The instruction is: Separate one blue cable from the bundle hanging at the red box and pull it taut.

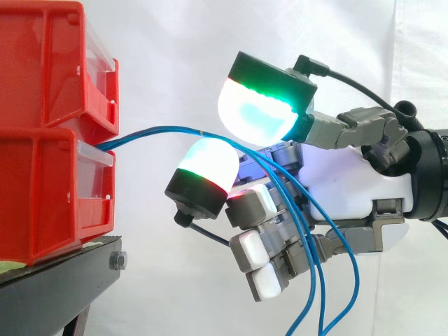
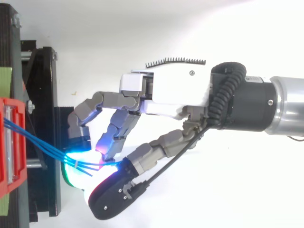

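Curling around the blue cables [image 1: 157, 131], the fingers [image 1: 255, 105] are grasping the bundle some way out from the lower red bin [image 1: 42, 203]. Past that grasp the cables are drooping downward, and the hand [image 2: 166, 90] is pointing level toward that bin.

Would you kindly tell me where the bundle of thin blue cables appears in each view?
Side view: thin blue cables leave the red plastic bin at left, cross the hand, droop to the bottom edge.
Top view: lower left, running from that bin to the hand.
Shared landmark: the red bin.
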Robot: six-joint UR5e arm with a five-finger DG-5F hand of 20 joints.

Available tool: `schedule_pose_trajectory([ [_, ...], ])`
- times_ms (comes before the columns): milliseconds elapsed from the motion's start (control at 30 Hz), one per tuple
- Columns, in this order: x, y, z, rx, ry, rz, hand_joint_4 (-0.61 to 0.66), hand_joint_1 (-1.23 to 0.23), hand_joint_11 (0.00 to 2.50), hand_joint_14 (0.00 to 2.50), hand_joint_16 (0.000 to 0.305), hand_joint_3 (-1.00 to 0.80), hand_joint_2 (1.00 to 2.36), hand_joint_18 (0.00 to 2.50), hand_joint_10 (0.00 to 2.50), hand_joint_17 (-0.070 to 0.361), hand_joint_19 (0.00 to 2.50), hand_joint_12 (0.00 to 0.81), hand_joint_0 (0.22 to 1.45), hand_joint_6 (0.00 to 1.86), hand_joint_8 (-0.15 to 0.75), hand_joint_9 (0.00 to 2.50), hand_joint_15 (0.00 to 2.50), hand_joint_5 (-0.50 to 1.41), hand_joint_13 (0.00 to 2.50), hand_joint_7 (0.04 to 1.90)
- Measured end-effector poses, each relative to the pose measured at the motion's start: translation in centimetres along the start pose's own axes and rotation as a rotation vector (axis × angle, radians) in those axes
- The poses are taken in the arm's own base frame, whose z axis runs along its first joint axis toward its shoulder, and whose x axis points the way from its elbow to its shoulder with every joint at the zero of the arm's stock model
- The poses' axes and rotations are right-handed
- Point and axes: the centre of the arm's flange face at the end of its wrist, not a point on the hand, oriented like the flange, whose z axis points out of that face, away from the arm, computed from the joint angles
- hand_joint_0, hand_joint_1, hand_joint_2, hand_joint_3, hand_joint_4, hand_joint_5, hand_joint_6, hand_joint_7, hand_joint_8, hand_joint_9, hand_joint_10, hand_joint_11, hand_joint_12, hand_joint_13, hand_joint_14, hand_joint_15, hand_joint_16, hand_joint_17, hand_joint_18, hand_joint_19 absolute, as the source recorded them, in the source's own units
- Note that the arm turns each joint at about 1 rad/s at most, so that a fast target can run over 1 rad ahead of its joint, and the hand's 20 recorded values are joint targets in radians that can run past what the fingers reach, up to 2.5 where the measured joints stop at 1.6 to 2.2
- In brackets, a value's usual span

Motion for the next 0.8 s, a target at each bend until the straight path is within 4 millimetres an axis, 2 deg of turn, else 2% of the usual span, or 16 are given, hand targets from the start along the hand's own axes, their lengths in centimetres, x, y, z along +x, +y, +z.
schedule_pose_trajectory([
  [67,0.00,-0.01,0.00,0.000,0.000,0.000,0.15,-0.68,0.91,0.02,0.040,-0.50,1.00,0.96,0.02,0.090,0.52,0.376,0.62,0.86,0.354,1.11,0.56,-0.15,1.10,1.18],
  [233,0.01,-0.07,-0.01,0.001,0.001,-0.001,0.13,-0.66,0.90,0.02,0.042,-0.32,1.01,0.96,0.02,0.094,0.55,0.387,0.61,0.85,0.358,1.07,0.57,-0.15,1.09,1.18],
  [367,0.01,-0.09,-0.01,0.002,0.001,-0.001,0.13,-0.72,0.89,0.02,0.045,-0.25,1.01,0.98,0.02,0.102,0.52,0.401,0.61,0.86,0.360,1.02,0.56,-0.17,1.08,1.16],
  [467,0.00,-0.09,-0.02,0.002,0.000,-0.001,0.09,-0.80,0.92,0.02,0.045,-0.28,1.01,0.95,0.02,0.100,0.51,0.394,0.63,0.86,0.350,0.99,0.56,-0.18,1.05,1.22],
  [533,0.01,-0.08,-0.02,0.001,0.001,0.000,0.07,-0.90,0.94,0.02,0.044,-0.37,1.01,0.95,0.02,0.099,0.47,0.386,0.70,0.90,0.350,0.99,0.55,-0.19,1.03,1.22],
  [667,0.01,-0.10,-0.02,0.002,0.001,-0.001,0.08,-0.91,0.95,0.02,0.044,-0.50,1.00,0.97,0.02,0.098,0.44,0.382,0.75,0.92,0.349,1.00,0.54,-0.18,1.04,1.21],
  [800,0.01,-0.11,-0.02,0.002,0.002,-0.002,0.13,-0.85,0.96,0.02,0.043,-0.50,1.00,0.98,0.02,0.096,0.48,0.383,0.64,0.91,0.352,1.04,0.55,-0.17,1.05,1.18],
])
